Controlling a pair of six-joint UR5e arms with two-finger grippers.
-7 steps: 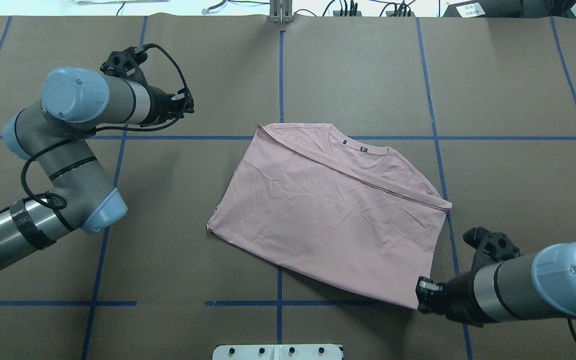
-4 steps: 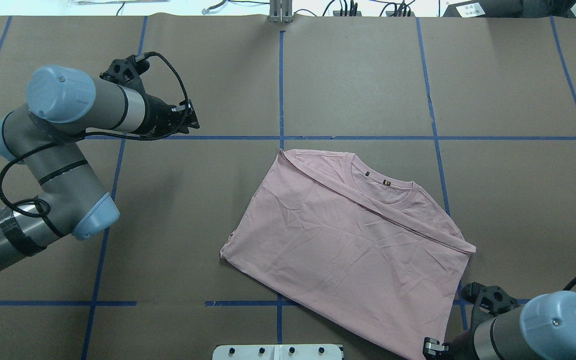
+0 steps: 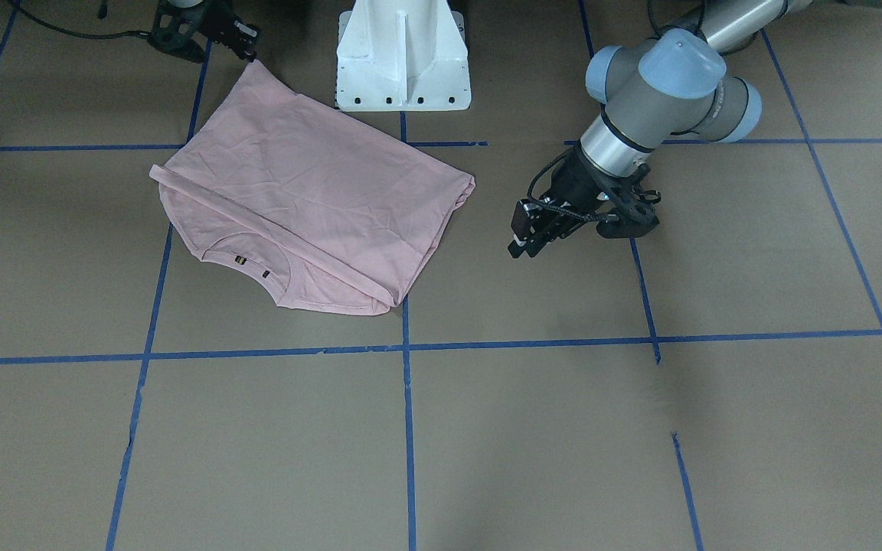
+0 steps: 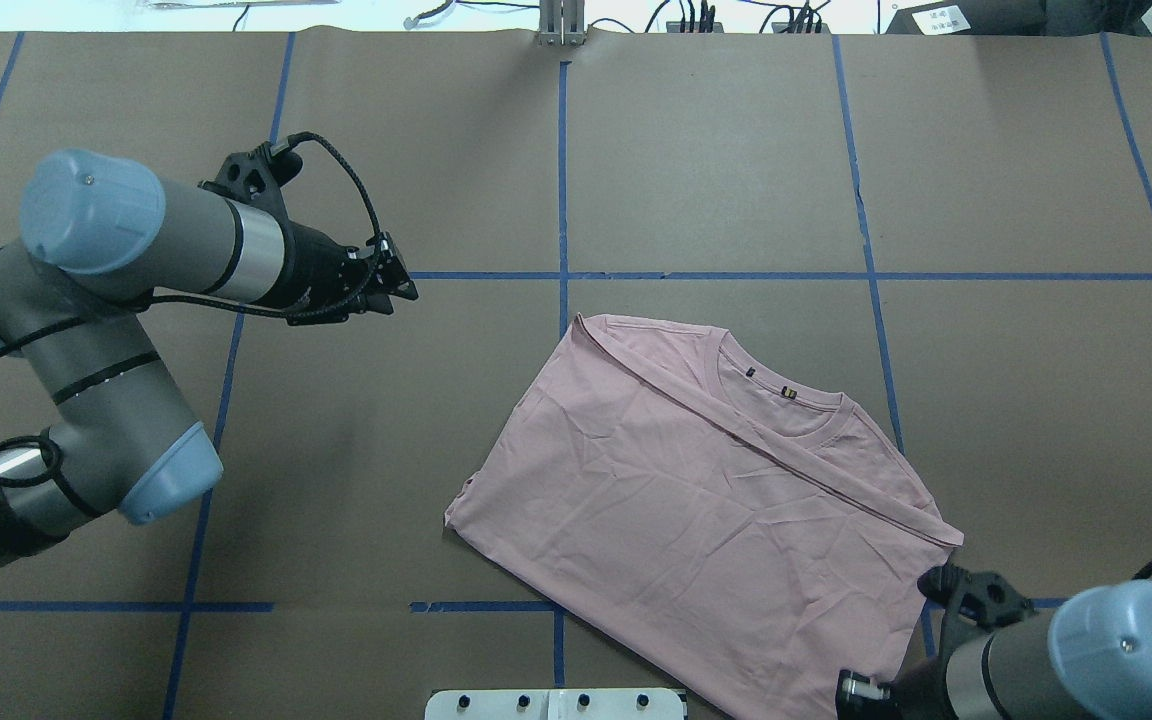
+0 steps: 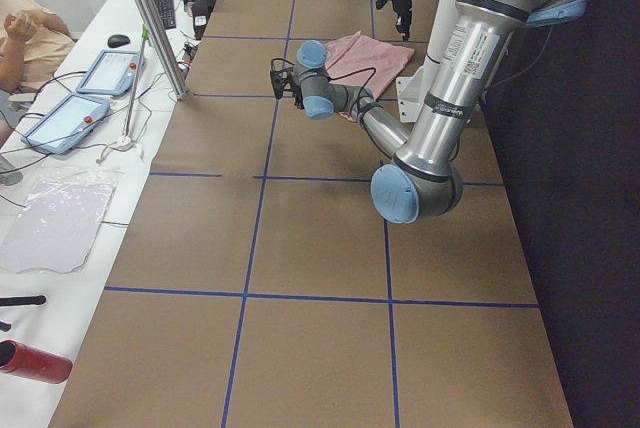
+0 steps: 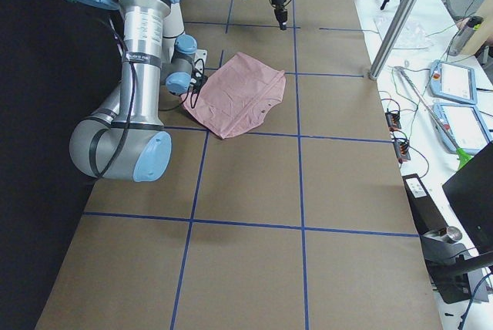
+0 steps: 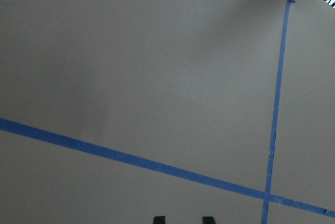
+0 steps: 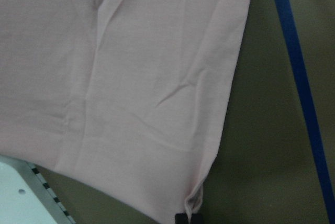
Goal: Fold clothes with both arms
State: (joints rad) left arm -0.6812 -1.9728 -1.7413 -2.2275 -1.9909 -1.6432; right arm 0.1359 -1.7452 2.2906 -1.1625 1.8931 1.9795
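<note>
**Item.** One pale pink T-shirt [image 4: 696, 520] lies folded on the brown worktop [image 4: 736, 150]. In the overhead view it sits right of centre and towards the robot's side, at an angle to the blue tape lines [image 4: 716, 276]. The collar [image 4: 786, 395] faces up along the far edge. A folded edge runs diagonally across the cloth just below the collar. The exposed face is lightly creased.

**Right side.** The right arm [image 4: 1086, 650] enters at the lower right of the overhead view. The right claw [image 4: 851, 690] is at the shirt's near right corner, not far from the white base [image 4: 556, 703]. In the right wrist view its fingertips [image 8: 181, 217] are pressed together on that corner, with the cloth puckered between them. The rest of the shirt lies flat.

**Left side.** The left arm [image 4: 136, 230] is bent at the elbow. The left claw [image 4: 401, 283] is over a tape line, well apart from the shirt and to its left. The left wrist view shows its fingertips [image 7: 159, 219] with a modest gap between them and nothing held. Only bare worktop and crossing tape lie beyond.
</note>
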